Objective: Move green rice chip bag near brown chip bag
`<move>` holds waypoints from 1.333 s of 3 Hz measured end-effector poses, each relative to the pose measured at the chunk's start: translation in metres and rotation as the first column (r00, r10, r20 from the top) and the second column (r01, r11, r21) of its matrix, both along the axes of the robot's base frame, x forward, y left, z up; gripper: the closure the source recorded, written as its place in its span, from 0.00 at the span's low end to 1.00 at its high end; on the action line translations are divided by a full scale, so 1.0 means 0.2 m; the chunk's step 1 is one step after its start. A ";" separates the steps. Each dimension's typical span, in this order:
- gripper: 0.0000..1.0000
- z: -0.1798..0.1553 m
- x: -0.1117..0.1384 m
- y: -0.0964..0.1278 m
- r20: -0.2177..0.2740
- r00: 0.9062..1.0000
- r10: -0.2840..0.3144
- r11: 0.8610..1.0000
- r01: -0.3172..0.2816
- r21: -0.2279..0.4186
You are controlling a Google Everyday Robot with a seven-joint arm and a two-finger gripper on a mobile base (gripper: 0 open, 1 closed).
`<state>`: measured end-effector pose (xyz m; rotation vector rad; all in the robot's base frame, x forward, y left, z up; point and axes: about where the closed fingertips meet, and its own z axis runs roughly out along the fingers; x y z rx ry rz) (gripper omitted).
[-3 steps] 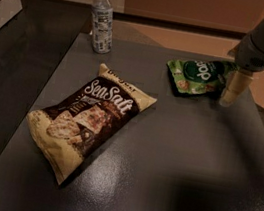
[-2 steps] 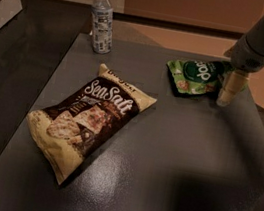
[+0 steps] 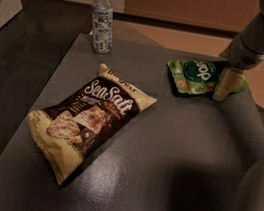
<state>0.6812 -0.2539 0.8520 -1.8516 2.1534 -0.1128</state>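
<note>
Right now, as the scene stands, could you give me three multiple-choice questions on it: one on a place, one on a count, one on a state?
1. Where is the gripper?
A. over the bottle
B. at the right end of the green bag
C. on the brown bag

2. How many snack bags lie on the table?
A. one
B. two
C. four

3. How is the bottle?
A. upright, cap on
B. lying on its side
C. upright, no cap

Answers: 1 B, it hangs at that bag's right end. 2 B, one green and one brown. 3 A, it stands straight with a white cap.
</note>
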 end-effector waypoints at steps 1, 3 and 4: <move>0.39 0.00 0.02 -0.01 -0.004 1.000 0.000 1.000 0.000 -0.007; 0.85 0.09 -0.02 0.00 -0.011 1.000 0.002 1.000 -0.002 -0.019; 1.00 0.15 -0.10 0.07 -0.017 1.000 0.024 1.000 -0.024 -0.004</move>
